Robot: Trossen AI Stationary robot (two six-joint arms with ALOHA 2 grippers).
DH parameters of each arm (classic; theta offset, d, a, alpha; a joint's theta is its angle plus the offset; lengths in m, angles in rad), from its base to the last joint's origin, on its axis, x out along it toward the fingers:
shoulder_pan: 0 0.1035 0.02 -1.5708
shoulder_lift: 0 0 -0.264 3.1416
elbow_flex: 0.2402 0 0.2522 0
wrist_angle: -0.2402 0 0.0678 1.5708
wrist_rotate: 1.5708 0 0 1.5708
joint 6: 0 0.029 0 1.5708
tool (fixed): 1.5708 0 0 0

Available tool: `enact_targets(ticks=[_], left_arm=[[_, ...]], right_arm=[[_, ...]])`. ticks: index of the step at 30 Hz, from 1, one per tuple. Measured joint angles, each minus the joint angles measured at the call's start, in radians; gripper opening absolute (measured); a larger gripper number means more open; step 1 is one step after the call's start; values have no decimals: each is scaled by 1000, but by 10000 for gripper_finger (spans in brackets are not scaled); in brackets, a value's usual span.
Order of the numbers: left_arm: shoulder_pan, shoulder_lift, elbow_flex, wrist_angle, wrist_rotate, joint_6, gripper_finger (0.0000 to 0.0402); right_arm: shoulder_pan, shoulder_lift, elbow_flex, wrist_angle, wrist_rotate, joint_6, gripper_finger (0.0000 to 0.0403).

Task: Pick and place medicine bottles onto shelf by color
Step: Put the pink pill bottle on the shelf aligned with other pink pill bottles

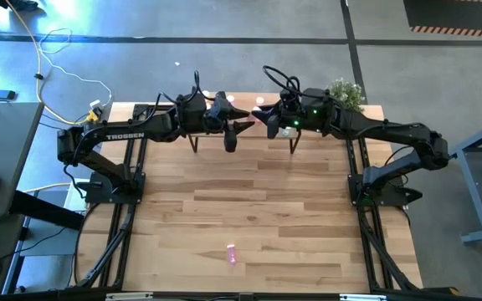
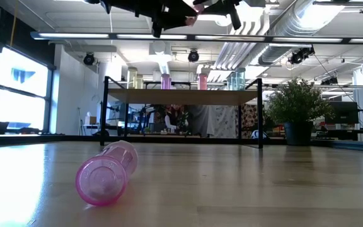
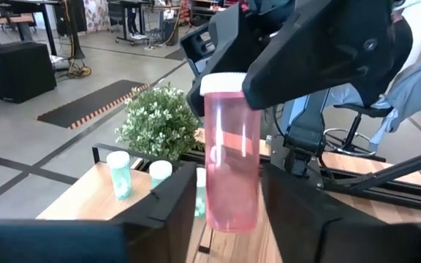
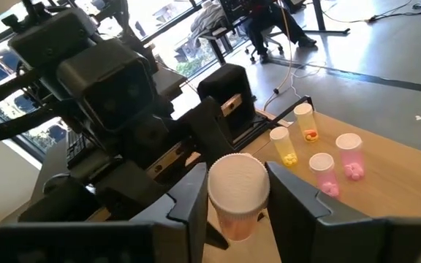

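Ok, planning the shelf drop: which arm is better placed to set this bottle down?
Right, probably: left gripper is letting go of the upright bottle's body; right gripper holds it at its cap.

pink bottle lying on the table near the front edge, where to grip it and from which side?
Grip the pink bottle mid-body, coming straight down from above, fingers across its width. It lies on its side on the table, closed round base toward the low camera, so the round wall is the only firm hold, with nothing close around it.

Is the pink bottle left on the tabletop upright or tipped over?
Tipped over. The pink bottle lies on its side on the tabletop, its round base facing the low camera, well short of the shelf.
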State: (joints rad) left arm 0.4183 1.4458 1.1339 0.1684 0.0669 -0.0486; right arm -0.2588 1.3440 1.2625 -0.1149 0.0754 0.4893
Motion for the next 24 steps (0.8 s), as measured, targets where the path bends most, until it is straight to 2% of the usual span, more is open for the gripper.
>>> enact_targets(ticks=[6,9,18,24], left_arm=[[1,-7,0,-27,-19,0,206],[9,-35,0,-74,-26,0,226],[48,-125,0,-152,-27,0,234],[48,-169,0,-172,-31,0,234]], right_arm=[[0,-9,0,-14,9,0,104],[2,-30,0,-60,36,0,104],[47,-131,0,-196,225,-59,104],[100,-133,-2,-257,361,-101,104]])
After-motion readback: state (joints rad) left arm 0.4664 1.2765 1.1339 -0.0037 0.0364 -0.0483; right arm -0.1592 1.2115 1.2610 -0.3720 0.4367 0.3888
